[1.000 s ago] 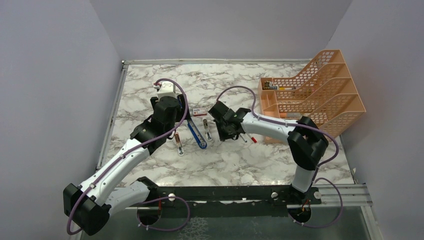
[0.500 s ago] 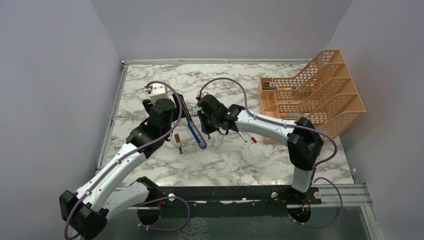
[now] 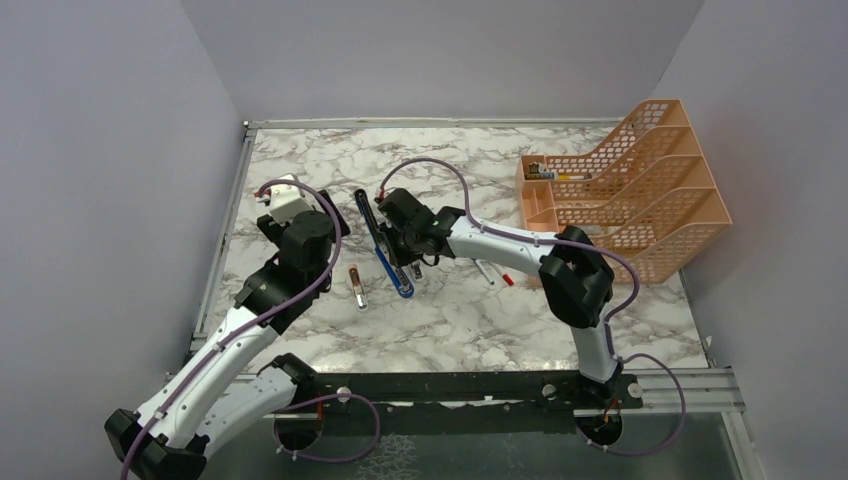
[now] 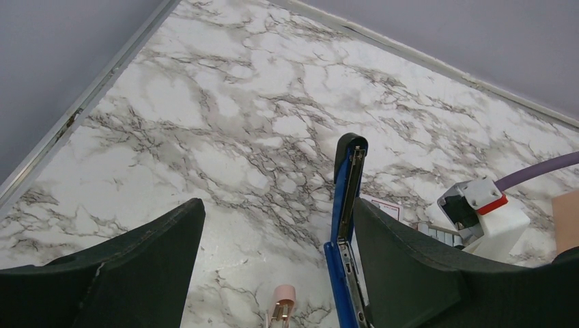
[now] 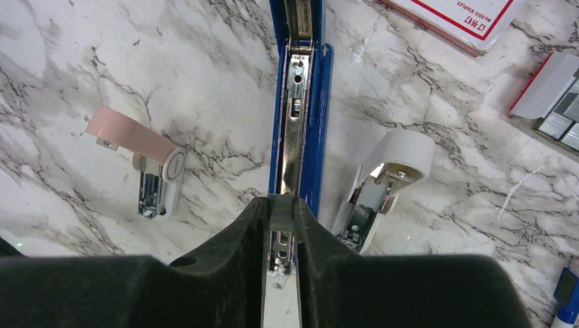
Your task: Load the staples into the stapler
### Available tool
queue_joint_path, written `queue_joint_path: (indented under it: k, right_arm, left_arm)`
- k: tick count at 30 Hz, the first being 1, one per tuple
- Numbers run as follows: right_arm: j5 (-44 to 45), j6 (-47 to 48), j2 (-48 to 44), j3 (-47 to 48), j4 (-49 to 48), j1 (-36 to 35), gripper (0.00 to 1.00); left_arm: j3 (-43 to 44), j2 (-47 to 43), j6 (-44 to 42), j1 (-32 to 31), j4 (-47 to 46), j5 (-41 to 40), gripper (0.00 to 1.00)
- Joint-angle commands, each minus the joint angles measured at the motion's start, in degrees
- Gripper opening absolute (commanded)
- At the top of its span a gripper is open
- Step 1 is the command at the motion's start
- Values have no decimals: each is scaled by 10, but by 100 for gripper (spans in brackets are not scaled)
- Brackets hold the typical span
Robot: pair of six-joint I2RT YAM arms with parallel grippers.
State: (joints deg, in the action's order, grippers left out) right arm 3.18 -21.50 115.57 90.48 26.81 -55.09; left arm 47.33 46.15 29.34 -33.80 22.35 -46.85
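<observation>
The right gripper's (image 5: 280, 205) jaws were clamped on a short grey staple strip (image 5: 280, 214), held directly above the silver channel of the open blue stapler (image 5: 298, 116). The left gripper's (image 4: 276, 205) jaws stood wide apart with nothing between them. Over the past second the right arm had swung left from beside the stapler to sit over it, while the left arm had drawn back toward the left edge of the marble surface (image 3: 500, 310). This suggested the strip was lined up and about to be lowered into the channel. The right arm stretched leftward from its base, wrist tipped down. The left arm was bent, its wrist raised and looking across at the stapler. The red-and-white staple box (image 5: 464, 20) lay just beyond the stapler.
</observation>
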Motion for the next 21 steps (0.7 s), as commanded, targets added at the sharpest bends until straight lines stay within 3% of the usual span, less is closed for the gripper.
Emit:
queue_joint_path:
  k: [1, 21]
  right_arm:
    - [-13, 14, 22, 27, -3, -5, 23]
    - [17, 22, 61, 50, 5, -6, 23]
  left_arm:
    - [-4, -8, 11, 3, 0, -30, 80]
    - [-10, -18, 22, 3, -1, -36, 80]
